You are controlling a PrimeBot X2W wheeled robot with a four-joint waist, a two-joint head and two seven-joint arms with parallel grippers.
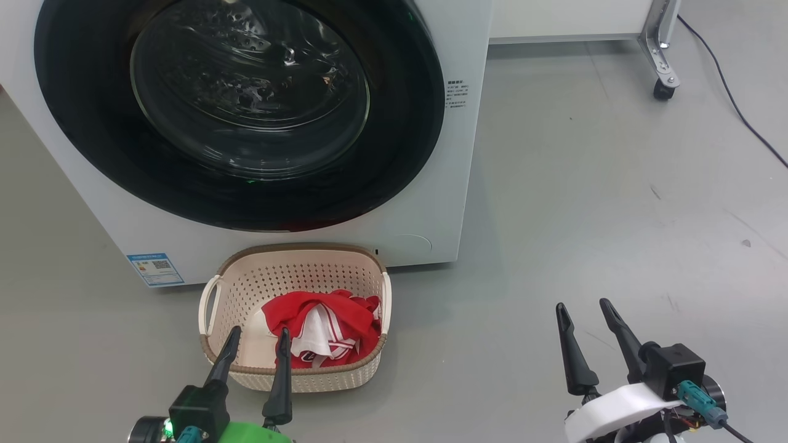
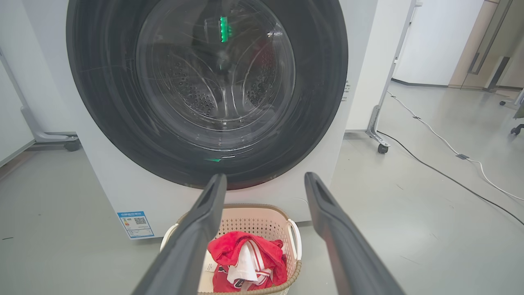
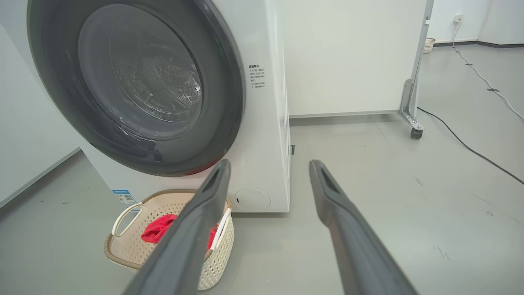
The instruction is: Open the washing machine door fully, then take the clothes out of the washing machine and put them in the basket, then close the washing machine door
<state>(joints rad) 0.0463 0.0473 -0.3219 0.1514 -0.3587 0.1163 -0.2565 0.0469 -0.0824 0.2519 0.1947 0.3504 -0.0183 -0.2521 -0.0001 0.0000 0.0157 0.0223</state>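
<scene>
Nearest the robot, the left gripper stands at the lower left of the head view with its two dark fingers spread apart and nothing between them; their tips show in front of the near rim of the basket. The right gripper is well off to the right over bare grey floor, its jaws likewise wide apart and empty. The cream basket sits on the floor just in front of the washing machine, its far brown rim close to the machine's white front. The clothes lie inside it in a crumpled red heap with white stripes and patches, bunched toward the basket's right side, and a bare strip of the basket's bottom shows at the left. On the machine's lower left corner, beside the basket, is a small blue label. Above it, the washing machine door sits shut against the front, and the perforated steel drum shows through its glass window with no red fabric visible behind it. Further back and to the right, a metal frame leg on a caster stands on the floor, and a dark cable runs past it across the floor
</scene>
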